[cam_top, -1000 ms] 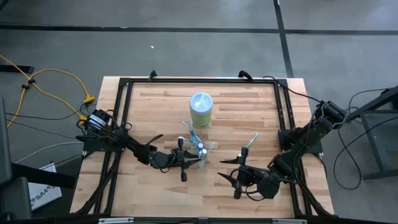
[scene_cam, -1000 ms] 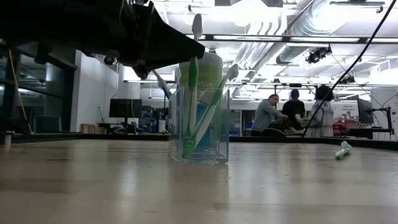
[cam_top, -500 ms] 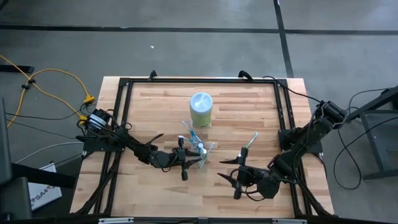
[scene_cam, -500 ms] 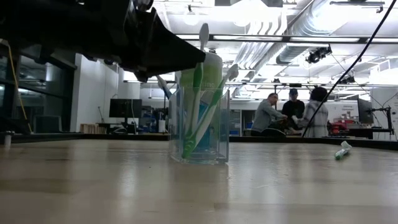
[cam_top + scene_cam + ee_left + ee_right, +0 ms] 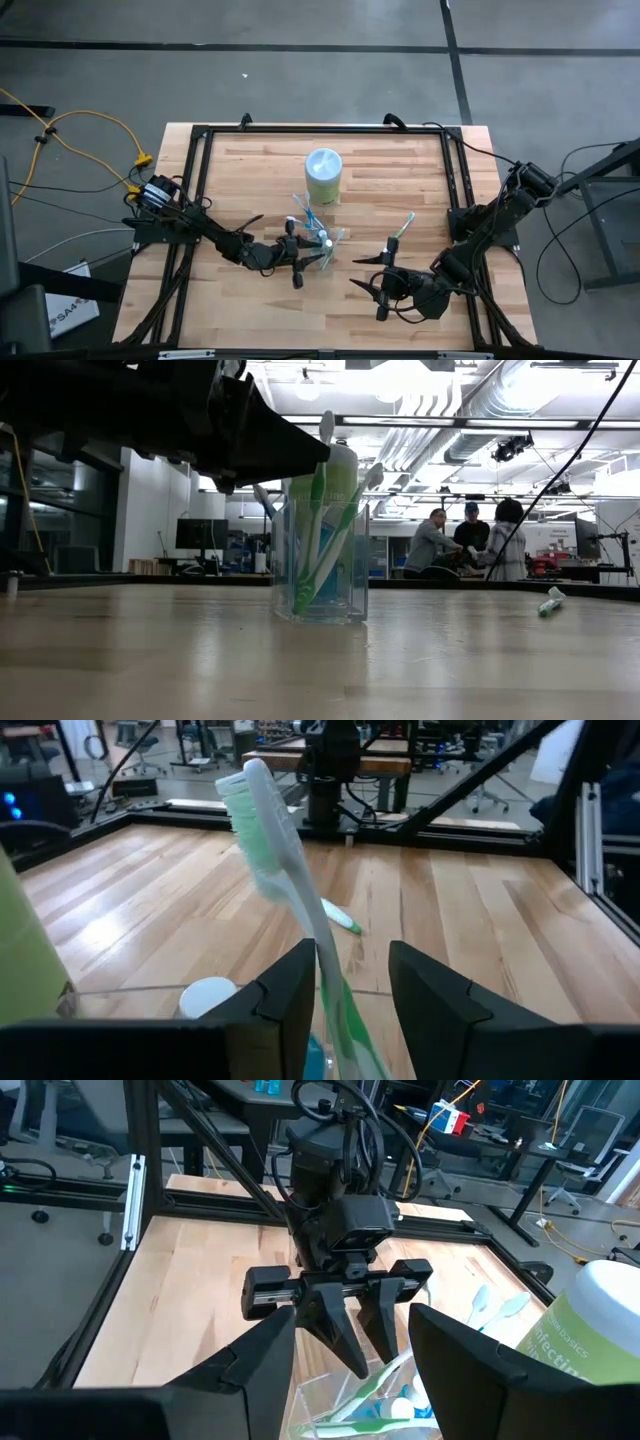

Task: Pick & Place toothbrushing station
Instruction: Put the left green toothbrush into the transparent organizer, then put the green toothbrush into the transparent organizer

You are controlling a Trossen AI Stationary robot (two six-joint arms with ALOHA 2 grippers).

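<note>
A clear tumbler [image 5: 320, 575] stands on the wooden table [image 5: 250, 170] and holds several toothbrushes and white-capped toothpaste tubes [image 5: 208, 995]. A green-and-white toothbrush [image 5: 280, 850] stands tilted in it, head up. My left gripper [image 5: 350, 948] reaches level over the tumbler's rim [image 5: 322, 248], open, with a finger on each side of that brush's handle. My right gripper [image 5: 353, 272] hovers open to the right of the tumbler and faces it, with nothing between its fingers. Another green-and-white toothbrush [image 5: 402, 228] lies flat on the table. My left gripper's fingers stand on either side of the green toothbrush's handle [image 5: 322, 955], which runs close beside one finger [image 5: 290, 990]. Whether it touches that finger I cannot tell. The brush rests in the tumbler and leans there.
A pale green wipes canister [image 5: 323, 175] stands just beyond the tumbler. A black frame [image 5: 200, 135] runs around the table. Several people [image 5: 470, 540] stand in the room far behind the table.
My left gripper has opened while staying in place over the tumbler. The green toothbrush between its fingers has tipped from nearly upright to a lean, and its head sits a little lower. The tumbler has stayed where it was.
</note>
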